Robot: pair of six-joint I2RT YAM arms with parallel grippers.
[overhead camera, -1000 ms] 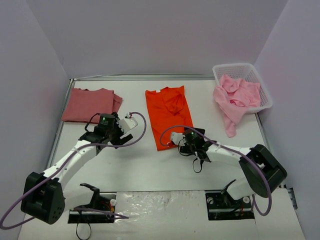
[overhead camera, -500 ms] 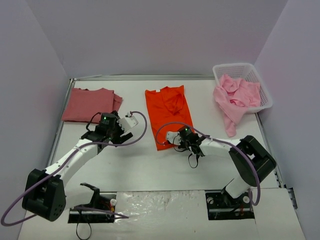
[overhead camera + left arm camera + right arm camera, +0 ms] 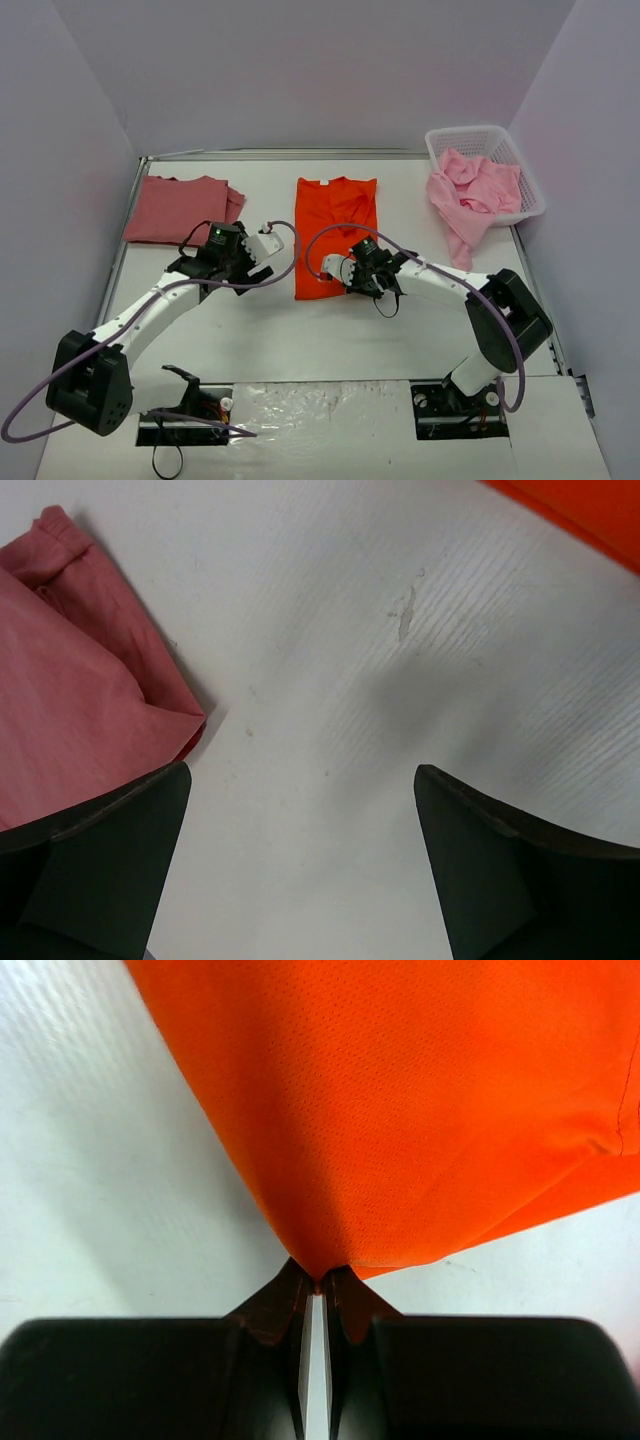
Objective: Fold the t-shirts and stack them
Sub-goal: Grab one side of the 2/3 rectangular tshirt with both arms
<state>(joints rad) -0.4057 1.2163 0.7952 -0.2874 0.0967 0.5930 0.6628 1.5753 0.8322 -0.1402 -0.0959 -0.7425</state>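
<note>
Surface: you have a white table (image 3: pixel 300 330), faintly ribbed in the left wrist view, with a small grey scuff (image 3: pixel 405 615). Pale lavender walls (image 3: pixel 300 70) close it in at the back and both sides.

Far right corner: a white lattice basket (image 3: pixel 470 132). The light pink shirts (image 3: pixel 470 195) are heaped in it, and one spills over the near rim onto the table.

Far left: the rose-red shirt (image 3: pixel 180 208) lies folded flat.

Centre, towards the back: the orange-red shirt (image 3: pixel 335 225) is spread on the table, collar away from the arms.

Right gripper (image 3: pixel 318 1282): your jaws are closed tight on the near edge of the orange-red shirt. The wrist view shows the cloth pinched to a point between the fingertips and fanning out from there. From above, the gripper (image 3: pixel 330 270) sits at the shirt's near hem, on its right half.

Left gripper (image 3: pixel 300 780): your jaws stand wide apart, with nothing between them and only bare table below. The rose-red shirt's corner (image 3: pixel 70 680) is near the left finger. A sliver of orange-red cloth (image 3: pixel 590 510) shows at the top right. From above, the gripper (image 3: pixel 262 250) hangs between the two shirts, touching neither.
</note>
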